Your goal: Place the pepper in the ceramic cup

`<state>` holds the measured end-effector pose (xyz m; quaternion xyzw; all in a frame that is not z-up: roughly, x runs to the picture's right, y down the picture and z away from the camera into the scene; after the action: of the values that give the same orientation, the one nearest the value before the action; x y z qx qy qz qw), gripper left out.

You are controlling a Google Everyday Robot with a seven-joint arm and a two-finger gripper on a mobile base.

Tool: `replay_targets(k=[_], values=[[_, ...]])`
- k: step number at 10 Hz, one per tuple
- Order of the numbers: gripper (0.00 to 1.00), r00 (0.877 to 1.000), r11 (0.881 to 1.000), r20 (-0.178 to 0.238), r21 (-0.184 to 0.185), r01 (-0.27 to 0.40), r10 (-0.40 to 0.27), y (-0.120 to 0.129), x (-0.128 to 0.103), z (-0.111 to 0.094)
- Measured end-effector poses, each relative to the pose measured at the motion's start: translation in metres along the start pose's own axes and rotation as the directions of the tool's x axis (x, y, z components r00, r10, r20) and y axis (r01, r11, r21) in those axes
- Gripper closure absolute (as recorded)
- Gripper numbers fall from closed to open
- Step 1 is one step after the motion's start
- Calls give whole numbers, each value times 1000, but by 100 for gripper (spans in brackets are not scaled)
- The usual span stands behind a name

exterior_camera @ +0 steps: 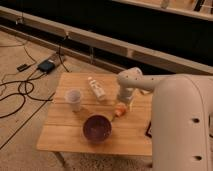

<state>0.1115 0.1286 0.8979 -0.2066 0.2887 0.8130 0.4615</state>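
— Where is the pincer?

— The pincer (122, 105) hangs low over the counter (62, 136), a little right of the middle and nearer the right edge than the left. It points down from the white arm (150, 82), which reaches in from the right side.

— Open or closed?

— It is part open, but I cannot tell whether it has hold of anything.

— And the pepper?

— The pepper (118, 112) shows as an orange bit right under the pincer's tip. I cannot tell whether it rests on the counter or is just above it.

— The cup?

— The cup (74, 99) stands upright toward the left edge, well apart from the pepper.

— What else is there?

— A bottle (96, 89) lies on its side toward the far edge, between cup and pincer. A bowl (97, 128) sits by the near edge, near the pepper. A dark thing (149, 129) lies at the right edge, partly hidden by the arm.
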Motion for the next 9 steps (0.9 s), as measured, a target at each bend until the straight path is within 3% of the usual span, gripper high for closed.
replay_targets(k=[1, 3, 7, 9], values=[[37, 1000, 1000, -6, 0, 1, -1, -1, 0, 3], [53, 1000, 1000, -17, 1, 6, -6, -2, 1, 7], [96, 1000, 1000, -14, -6, 27, -28, -1, 1, 2], [100, 998, 998, 28, -17, 65, -64, 10, 0, -15]])
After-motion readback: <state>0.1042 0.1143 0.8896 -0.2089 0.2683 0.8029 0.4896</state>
